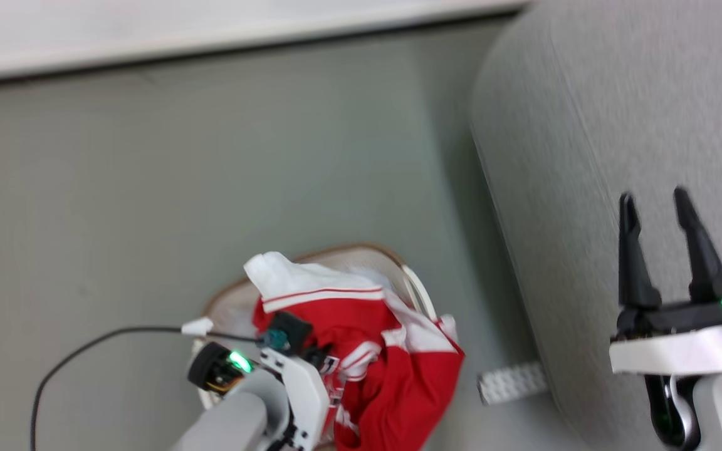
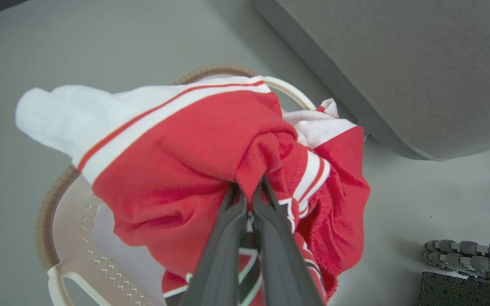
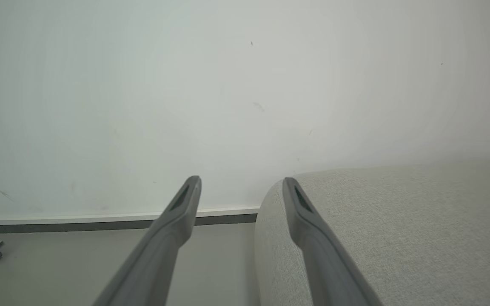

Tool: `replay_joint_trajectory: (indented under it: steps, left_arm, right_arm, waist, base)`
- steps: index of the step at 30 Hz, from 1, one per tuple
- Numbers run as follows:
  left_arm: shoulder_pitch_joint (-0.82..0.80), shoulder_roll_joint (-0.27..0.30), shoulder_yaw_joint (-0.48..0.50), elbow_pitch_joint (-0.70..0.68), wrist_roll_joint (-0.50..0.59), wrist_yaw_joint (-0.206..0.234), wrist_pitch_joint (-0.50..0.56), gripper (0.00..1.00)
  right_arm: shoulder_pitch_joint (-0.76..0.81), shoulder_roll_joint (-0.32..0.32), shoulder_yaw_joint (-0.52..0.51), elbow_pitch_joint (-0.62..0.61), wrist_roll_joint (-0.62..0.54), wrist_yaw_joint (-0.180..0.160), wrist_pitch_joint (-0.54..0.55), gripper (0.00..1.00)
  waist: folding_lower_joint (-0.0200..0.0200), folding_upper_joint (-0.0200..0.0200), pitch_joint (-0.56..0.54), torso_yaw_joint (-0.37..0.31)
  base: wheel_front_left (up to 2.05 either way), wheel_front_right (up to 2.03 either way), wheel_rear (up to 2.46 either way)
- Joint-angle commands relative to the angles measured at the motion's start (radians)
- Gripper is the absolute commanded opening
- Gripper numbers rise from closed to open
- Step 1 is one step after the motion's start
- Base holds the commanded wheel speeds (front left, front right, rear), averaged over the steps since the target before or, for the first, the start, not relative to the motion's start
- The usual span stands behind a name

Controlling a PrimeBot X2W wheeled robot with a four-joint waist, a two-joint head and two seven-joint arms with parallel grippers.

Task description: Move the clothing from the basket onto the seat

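One bunch of red, white-trimmed clothing point(image 2: 185, 161) is sitting heaped over the basket point(image 2: 64, 250), part of it spilling past the rim on the seat side. The left gripper point(image 2: 248, 187) is pinching a fold of it, clamped tight on the cloth. The seat point(image 1: 618, 125) is standing near the basket, and the right gripper point(image 1: 654, 203) is hovering at its edge, spread wide, holding nothing. This is looking to me like the pick-up step; next, the left arm is needing to raise the bundle clear of the rim and swing it onto the seat.
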Motion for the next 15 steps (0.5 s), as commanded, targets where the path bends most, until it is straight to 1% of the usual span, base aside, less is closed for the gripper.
replay_joint_trajectory:
  steps: [1,5,9,12,15]
  left_arm:
    - [0.027,-0.010,-0.018,-0.021,-0.017,0.001,-0.044,0.00]
    - [0.041,-0.008,-0.028,-0.062,-0.033,0.001,-0.110,0.00]
    - [0.060,-0.001,0.001,-0.123,-0.046,0.005,-0.130,0.00]
    - [0.076,0.007,0.033,-0.195,-0.059,0.010,-0.134,0.00]
    - [0.095,0.025,0.075,-0.303,-0.069,0.024,-0.133,0.00]
  right_arm:
    - [0.036,-0.021,0.002,0.010,-0.008,-0.002,0.001,1.00]
    - [0.083,-0.032,0.000,0.013,-0.007,-0.002,0.001,1.00]
    - [0.129,-0.040,0.003,0.021,0.000,-0.002,0.001,1.00]
    - [0.163,-0.042,0.009,0.027,0.006,-0.002,0.001,1.00]
    - [0.189,-0.044,0.019,0.032,0.011,-0.002,0.001,1.00]
  waist:
    - [0.0001,0.0000,-0.151,0.094]
    - [0.0001,0.0000,-0.236,0.128]
    - [0.0001,0.0000,-0.306,0.156]
    - [0.0001,0.0000,-0.349,0.174]
    - [0.0001,0.0000,-0.383,0.189]
  base:
    - [0.00,0.00,0.00]
    - [0.00,0.00,0.00]
    - [0.00,0.00,0.00]
    - [0.00,0.00,0.00]
    - [0.00,0.00,0.00]
